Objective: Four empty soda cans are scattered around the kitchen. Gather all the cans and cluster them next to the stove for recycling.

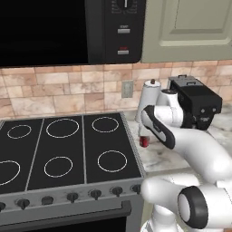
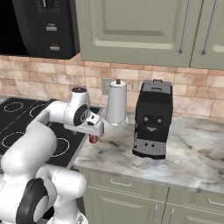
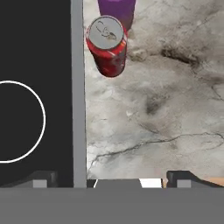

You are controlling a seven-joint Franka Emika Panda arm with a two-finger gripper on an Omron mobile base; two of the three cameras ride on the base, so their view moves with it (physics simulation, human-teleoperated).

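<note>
A red soda can stands upright on the marble counter just right of the stove's steel edge. A purplish-pink can stands right behind it, cut off by the top of the hand view. My gripper hangs above the counter, pointing down, open, with nothing between its fingers; the cans lie ahead of the fingertips. From the base views the red can peeks out beneath my hand. The stove has a black glass top with white ring burners.
A white paper-towel roll stands at the wall behind the cans. A black coffee machine sits further right on the counter. A black microwave hangs above the stove, with green cabinets beside it.
</note>
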